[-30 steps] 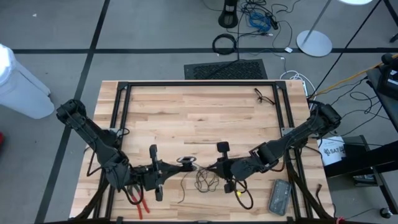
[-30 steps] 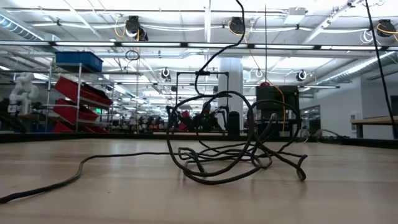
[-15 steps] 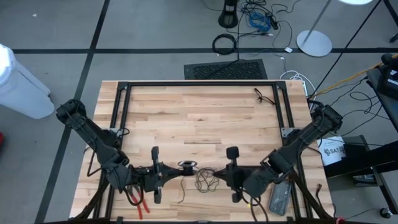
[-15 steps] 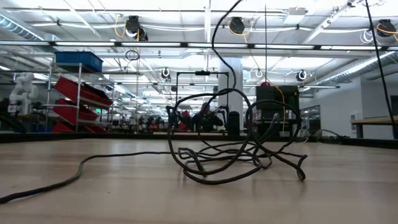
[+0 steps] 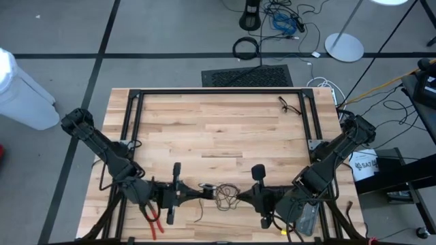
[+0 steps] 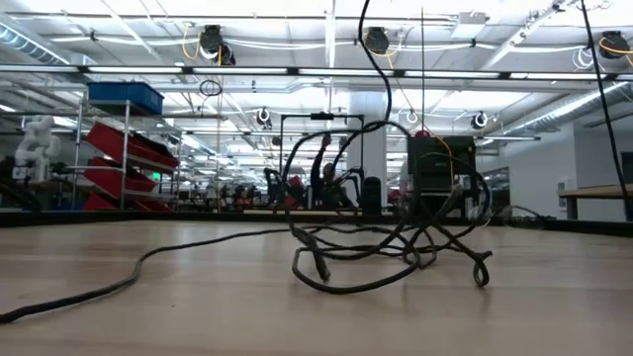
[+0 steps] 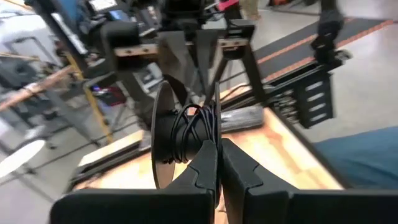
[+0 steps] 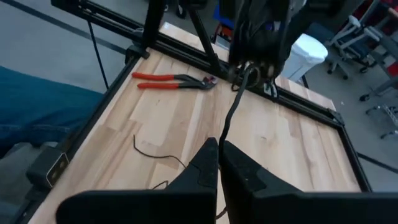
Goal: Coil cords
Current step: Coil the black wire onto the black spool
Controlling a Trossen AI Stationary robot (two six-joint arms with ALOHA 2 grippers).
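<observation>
**Cord held at the near edge**

Along the table's (image 5: 218, 129) near edge we had both grippers a little farther apart: left gripper (image 5: 201, 191) clamped on the cord's (image 5: 225, 196) puck (image 7: 177, 134), right gripper (image 5: 240, 196) pinching its strand, tangle about the same size, coiling underway.

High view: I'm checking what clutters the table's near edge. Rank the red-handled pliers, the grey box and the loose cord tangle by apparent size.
1. Cord tangle and grey box: look alike, unsure; the box is partly hidden by the right arm.
2. Red-handled pliers: smallest, partly under the left arm.
</observation>
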